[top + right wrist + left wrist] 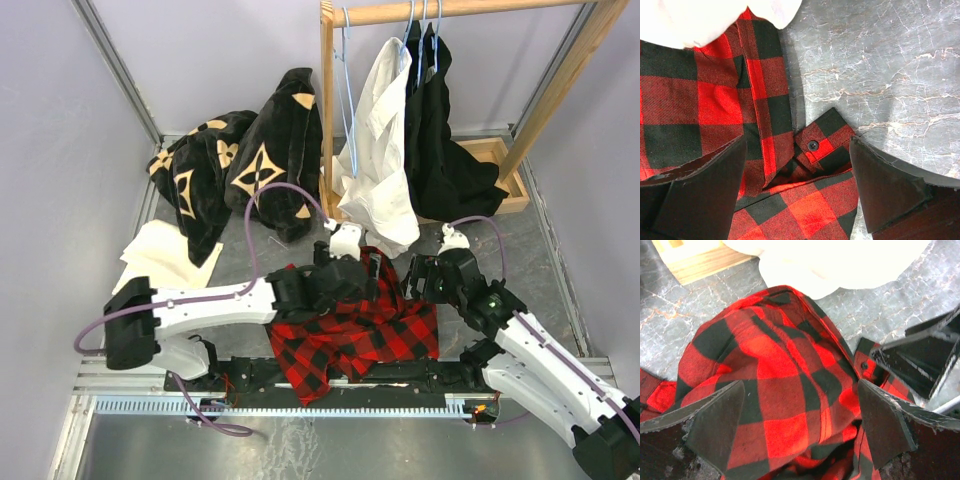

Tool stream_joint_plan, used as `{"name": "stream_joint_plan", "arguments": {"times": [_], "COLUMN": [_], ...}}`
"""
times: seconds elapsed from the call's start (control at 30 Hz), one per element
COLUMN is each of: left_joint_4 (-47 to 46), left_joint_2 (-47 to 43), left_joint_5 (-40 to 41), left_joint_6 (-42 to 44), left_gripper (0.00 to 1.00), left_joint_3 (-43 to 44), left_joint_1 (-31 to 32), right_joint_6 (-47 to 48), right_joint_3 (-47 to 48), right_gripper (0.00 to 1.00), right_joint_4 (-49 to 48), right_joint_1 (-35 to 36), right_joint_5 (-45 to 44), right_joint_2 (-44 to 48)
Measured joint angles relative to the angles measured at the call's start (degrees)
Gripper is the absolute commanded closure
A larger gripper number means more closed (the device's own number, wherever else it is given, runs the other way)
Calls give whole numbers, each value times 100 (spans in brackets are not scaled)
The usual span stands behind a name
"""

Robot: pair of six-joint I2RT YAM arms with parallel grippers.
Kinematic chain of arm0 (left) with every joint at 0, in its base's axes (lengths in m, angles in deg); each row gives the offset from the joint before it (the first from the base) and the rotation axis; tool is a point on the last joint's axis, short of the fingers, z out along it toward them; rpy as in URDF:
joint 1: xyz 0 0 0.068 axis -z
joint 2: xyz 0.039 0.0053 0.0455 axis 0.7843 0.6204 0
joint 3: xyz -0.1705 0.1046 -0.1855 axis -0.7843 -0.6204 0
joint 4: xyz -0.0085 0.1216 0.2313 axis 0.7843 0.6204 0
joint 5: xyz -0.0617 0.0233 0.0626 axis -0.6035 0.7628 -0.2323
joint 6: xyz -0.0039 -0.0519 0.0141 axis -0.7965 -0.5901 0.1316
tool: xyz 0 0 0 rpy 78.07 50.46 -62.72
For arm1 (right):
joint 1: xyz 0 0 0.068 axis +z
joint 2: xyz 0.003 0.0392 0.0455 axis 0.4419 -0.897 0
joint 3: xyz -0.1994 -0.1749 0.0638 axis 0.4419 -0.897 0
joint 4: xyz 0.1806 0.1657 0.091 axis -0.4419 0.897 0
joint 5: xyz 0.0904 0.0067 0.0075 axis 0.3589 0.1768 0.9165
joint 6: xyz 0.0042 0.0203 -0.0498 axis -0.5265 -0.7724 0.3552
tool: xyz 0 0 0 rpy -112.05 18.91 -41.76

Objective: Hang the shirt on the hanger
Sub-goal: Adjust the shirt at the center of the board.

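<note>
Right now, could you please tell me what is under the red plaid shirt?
The shirt lies bunched on the grey table, its near edge draped over the black rail by the arm bases. Anything else beneath is covered by the fabric and cannot be seen.

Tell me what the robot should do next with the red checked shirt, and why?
Probably lower the left fingers and shut them on the shirt. They stand open on either side of its raised hump, holding nothing, and it lies crumpled on the table, not on the hanger.
</note>
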Motion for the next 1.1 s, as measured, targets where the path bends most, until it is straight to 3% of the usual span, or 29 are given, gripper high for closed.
{"name": "stream_joint_plan", "arguments": {"times": [0.1, 0.17, 0.27, 0.3, 0.33, 0.37, 0.53, 0.67, 0.7, 0.87, 1.1], "left_joint_4": [411, 741, 1086, 1139, 1163, 1145, 1029, 743, 577, 229, -426], "left_joint_2": [623, 1012, 1377, 1419, 1427, 1408, 809, -640, -1443, -3272, -3683], "left_joint_5": [348, 575, 706, 697, 673, 623, 256, -101, -328, -1003, -2022], "left_joint_6": [-168, -332, -570, -623, -658, -691, -824, -813, -780, -669, -581], "left_gripper": [0, 6, 39, 55, 80, 94, 97, 97, 97, 97, 97], "left_joint_3": [590, 883, 916, 846, 763, 634, -317, -1438, -1939, -2903, -3558], "left_joint_1": [46, 46, 35, 11, -15, -59, -625, -1248, -1493, -2173, -2376], "right_joint_6": [2, 4, 20, 26, 33, 52, 201, 424, 461, 374, -358], "right_joint_3": [-46, -72, -85, -85, -85, -85, -85, -85, -85, -92, -197], "right_gripper": [10, 10, 10, 10, 10, 10, 10, 10, 10, 12, 12], "right_joint_4": [26, 39, 44, 42, 39, 35, -63, -455, -570, -1241, -2743], "right_joint_1": [-26, -35, -55, -55, -55, -55, -55, -57, -57, -57, 343], "right_joint_5": [66, 85, 105, 125, 144, 177, 560, 1290, 1495, 2236, 2581], "right_joint_2": [44, 90, 131, 136, 136, 136, 129, -66, -164, -726, -1512]}}
